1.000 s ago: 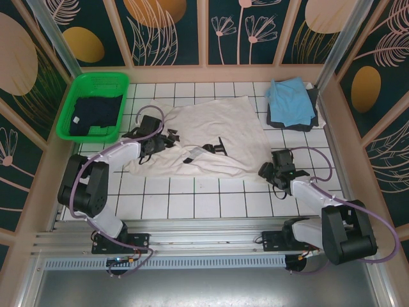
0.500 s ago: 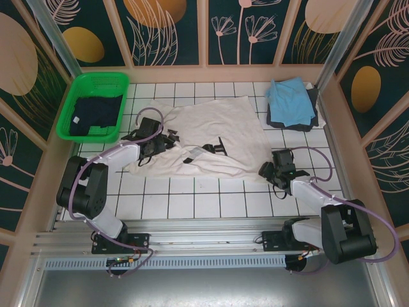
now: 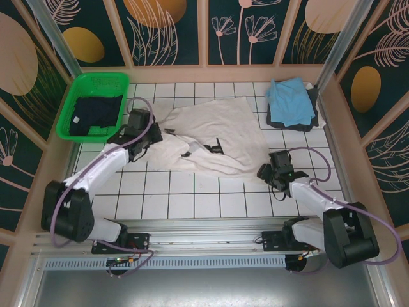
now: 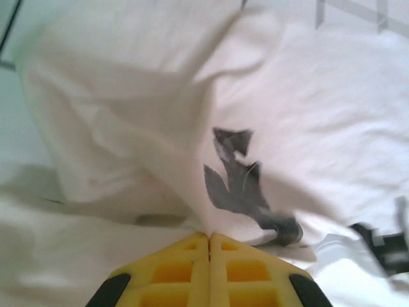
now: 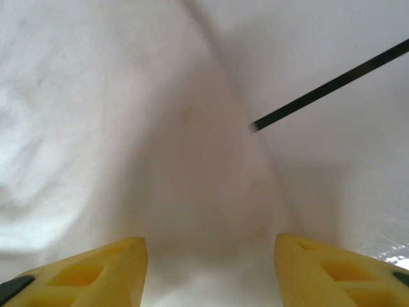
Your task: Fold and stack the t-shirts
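Top view: the left end effector (image 3: pixel 152 132) has moved toward the green basket (image 3: pixel 96 78), dragging the near edge of the cream-white t-shirt (image 3: pixel 220 128) with it. The shirt lies just right of the basket. Its long axis runs away from the basket toward the right end effector (image 3: pixel 263 171).
Left wrist view: jaws pinched together on a cloth fold.
Right wrist view: jaws stand apart over the cloth, gripping nothing.

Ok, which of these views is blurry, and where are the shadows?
Left wrist: the white shirt is smeared, its dark print soft, the fingers crisp. Right wrist: shirt out of focus, grey shadow down the middle. Top external: sharp, evenly lit.
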